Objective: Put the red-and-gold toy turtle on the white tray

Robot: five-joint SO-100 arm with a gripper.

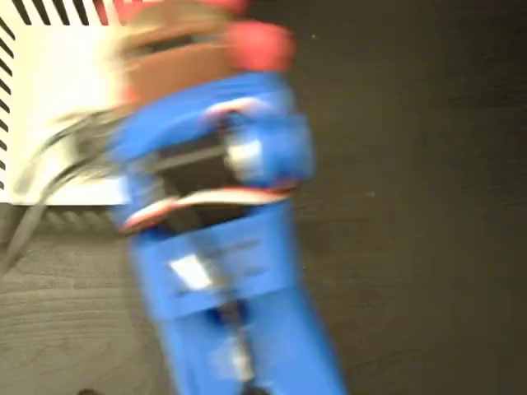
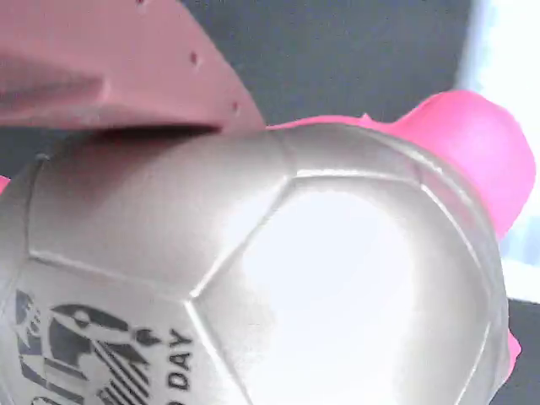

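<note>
On the dark wood-grain table (image 1: 412,247) in the fixed view, the biggest thing is the blue arm (image 1: 230,288), blurred, rising from the bottom edge to the upper middle and covering most of the centre. Behind it, in the upper left corner, lies the white tray (image 1: 58,107) with black diagonal stripes along its top and left edges; the arm hides the tray's right part, and dark cables (image 1: 41,177) run across its lower part and off over the table. At the arm's top end the gripper (image 1: 189,58) shows only as a brownish smear, with the turtle (image 1: 259,43) a red blot at its right, over dark table just right of the tray, though blur leaves its exact place unclear. In the wrist view the turtle's shiny faceted shell (image 2: 337,278) fills the picture, a black printed sticker (image 2: 101,354) at lower left, a pink head or limb (image 2: 481,152) at upper right, and one pinkish finger (image 2: 110,67) pressed onto the shell's top, so the gripper pinches the turtle.
</note>
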